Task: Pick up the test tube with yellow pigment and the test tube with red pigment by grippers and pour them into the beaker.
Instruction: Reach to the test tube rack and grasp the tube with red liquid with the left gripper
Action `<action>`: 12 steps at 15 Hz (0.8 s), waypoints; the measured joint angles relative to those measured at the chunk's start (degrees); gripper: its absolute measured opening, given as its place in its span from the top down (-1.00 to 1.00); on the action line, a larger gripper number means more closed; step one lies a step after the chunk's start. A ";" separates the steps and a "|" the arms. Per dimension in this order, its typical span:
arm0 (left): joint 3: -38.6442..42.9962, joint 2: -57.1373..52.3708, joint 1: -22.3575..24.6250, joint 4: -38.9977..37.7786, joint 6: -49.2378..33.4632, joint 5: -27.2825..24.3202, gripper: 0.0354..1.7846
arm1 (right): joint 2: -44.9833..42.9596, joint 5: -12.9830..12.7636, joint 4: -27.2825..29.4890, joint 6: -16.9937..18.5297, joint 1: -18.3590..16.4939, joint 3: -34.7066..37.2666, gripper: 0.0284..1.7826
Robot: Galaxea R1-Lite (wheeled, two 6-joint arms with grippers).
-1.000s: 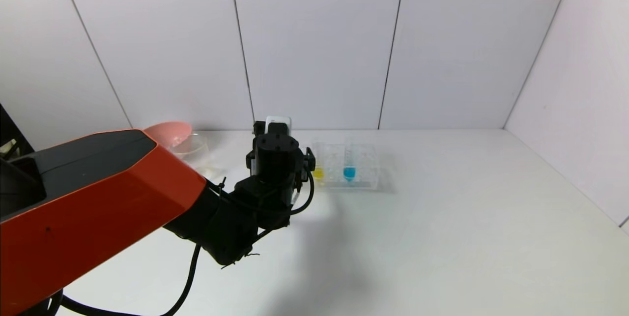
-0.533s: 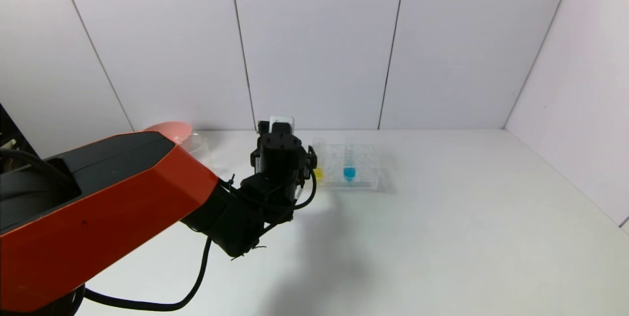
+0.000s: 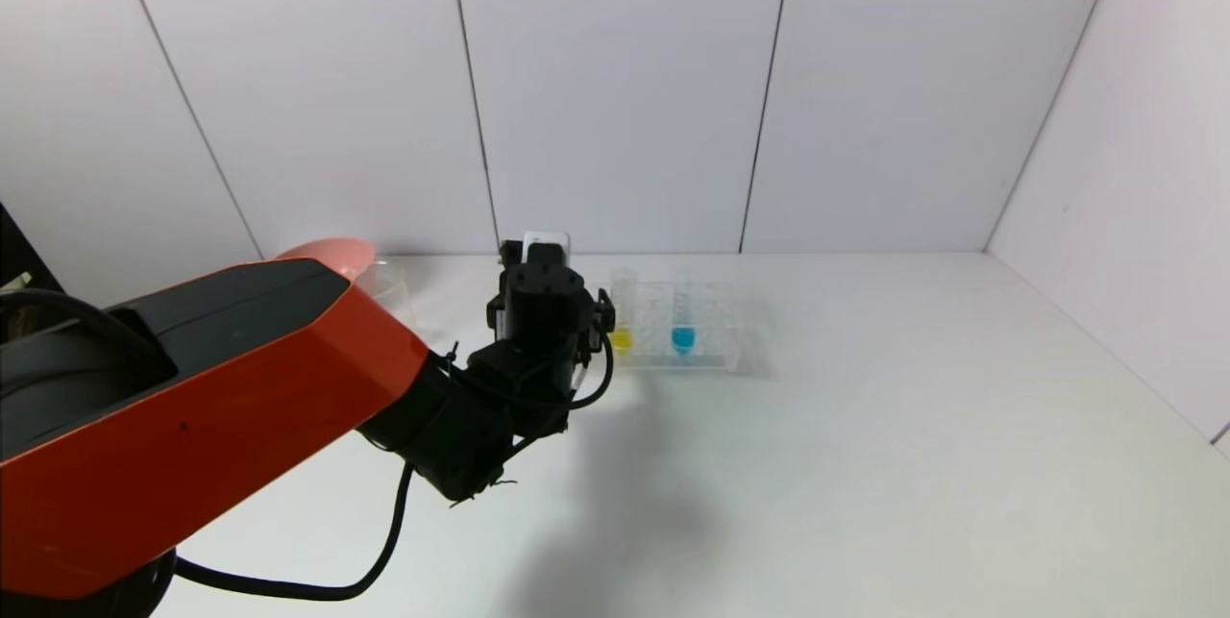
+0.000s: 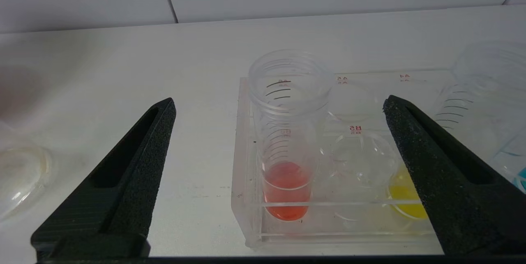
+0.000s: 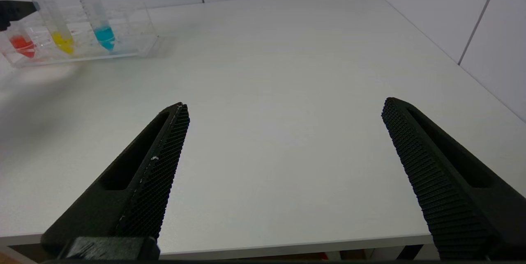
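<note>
My left arm has crept a little further toward the back edge of the counter since a second ago. The red tube [image 4: 286,149] stands upright in the rack [image 4: 250,231] near that edge, between the spread fingers of my left gripper [image 4: 279,106], touching neither. The yellow tube [image 4: 404,198] sits beside it, partly behind one finger. My right gripper [image 5: 283,110] hangs wide open and empty over the front edge.

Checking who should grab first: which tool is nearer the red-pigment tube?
Left. The left tool is open right in front of the test tube with red pigment in the rack. The right tool hangs open far across the table.
</note>
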 joint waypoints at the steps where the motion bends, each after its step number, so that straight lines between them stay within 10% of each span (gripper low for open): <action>1: 0.00 0.09 0.06 -0.02 -0.04 0.02 -0.98 | 0.00 -0.02 0.00 0.00 0.00 0.00 -0.92; 6: 0.00 0.72 0.11 -0.17 -0.02 0.00 -0.68 | 0.00 -0.02 0.00 0.00 0.00 0.00 -0.92; 12: -0.33 1.29 0.11 -0.20 0.02 0.05 0.45 | 0.00 -0.02 0.00 0.00 0.00 0.00 -0.92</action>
